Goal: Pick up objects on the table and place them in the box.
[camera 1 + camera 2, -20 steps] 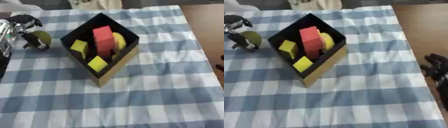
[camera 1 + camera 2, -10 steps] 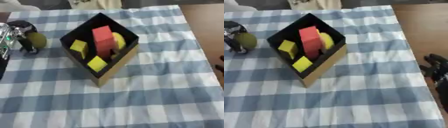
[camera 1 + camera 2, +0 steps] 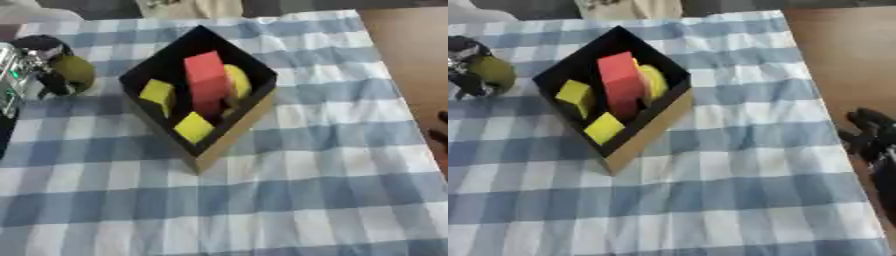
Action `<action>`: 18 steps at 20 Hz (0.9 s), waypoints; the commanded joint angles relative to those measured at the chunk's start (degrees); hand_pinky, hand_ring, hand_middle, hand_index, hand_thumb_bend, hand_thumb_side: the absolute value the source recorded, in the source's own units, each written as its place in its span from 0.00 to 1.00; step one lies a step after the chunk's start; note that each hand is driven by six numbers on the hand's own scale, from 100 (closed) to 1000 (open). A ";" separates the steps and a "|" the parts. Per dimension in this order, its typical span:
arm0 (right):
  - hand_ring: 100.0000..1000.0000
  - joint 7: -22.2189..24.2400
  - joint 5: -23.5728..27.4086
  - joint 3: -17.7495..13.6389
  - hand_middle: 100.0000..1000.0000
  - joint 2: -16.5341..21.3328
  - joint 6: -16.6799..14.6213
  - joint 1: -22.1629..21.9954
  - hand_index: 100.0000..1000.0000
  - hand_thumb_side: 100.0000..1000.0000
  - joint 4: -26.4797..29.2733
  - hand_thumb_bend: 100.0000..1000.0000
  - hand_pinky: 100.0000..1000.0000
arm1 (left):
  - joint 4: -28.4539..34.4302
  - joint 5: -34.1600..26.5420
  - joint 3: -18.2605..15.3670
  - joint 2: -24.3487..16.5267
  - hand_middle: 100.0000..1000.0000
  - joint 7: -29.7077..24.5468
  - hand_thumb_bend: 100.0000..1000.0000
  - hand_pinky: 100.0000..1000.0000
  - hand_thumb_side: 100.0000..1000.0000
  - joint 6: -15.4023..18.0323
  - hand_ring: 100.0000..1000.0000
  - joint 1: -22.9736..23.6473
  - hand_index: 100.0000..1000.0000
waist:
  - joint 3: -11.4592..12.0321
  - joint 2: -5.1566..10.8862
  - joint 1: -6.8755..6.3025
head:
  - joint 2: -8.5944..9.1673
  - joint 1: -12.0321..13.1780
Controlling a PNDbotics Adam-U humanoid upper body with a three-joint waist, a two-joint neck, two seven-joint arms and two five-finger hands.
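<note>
A black-lined cardboard box [image 3: 236, 135] stands corner-on at the middle of the checked cloth. Inside it are a tall red block [image 3: 207, 80], a yellow rounded piece [image 3: 238, 82] behind it and two yellow cubes [image 3: 157, 94] [image 3: 194, 127]. To the box's left, my left hand [image 3: 42, 64] is curled round an olive-green round object [image 3: 75, 72], close to the cloth. My right hand [image 3: 871, 141] shows at the right edge, off the cloth, with relaxed fingers and nothing in it.
The blue-and-white checked cloth [image 3: 289, 195] covers the table. Bare brown wood [image 3: 842, 55] runs along the right side. Pale items [image 3: 188, 7] lie just beyond the cloth's far edge.
My left hand with the olive-green object has shifted slightly, ending a little farther up the view. The box and the right hand have stayed put.
</note>
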State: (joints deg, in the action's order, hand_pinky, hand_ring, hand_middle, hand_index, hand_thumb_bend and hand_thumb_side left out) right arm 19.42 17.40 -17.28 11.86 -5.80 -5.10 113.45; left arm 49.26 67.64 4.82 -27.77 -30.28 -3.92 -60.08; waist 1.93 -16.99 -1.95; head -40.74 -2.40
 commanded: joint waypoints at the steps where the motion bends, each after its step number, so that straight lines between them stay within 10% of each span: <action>1: 1.00 0.13 0.08 -0.42 0.35 0.98 -0.03 -0.06 0.83 0.63 1.14 0.00 0.90 | 5.64 -0.61 0.70 -2.60 0.52 0.28 0.09 0.68 0.00 0.21 0.63 -1.67 0.64 | 0.12 0.97 0.57 | -0.10 -0.34; 18: 1.00 0.34 2.29 -0.27 0.35 2.45 -0.52 -0.31 0.83 0.61 1.14 0.00 0.90 | 29.74 -8.23 11.79 1.09 0.51 -5.36 0.10 0.68 0.00 4.28 0.62 -1.96 0.64 | -0.48 2.59 0.39 | -0.59 -0.82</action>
State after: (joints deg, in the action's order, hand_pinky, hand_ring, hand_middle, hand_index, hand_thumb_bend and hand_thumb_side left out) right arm 19.65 19.20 -17.26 12.90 -6.09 -5.56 113.45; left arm 77.42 59.89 16.60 -26.01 -35.44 0.54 -60.95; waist 1.47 -16.56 -1.95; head -41.27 -3.33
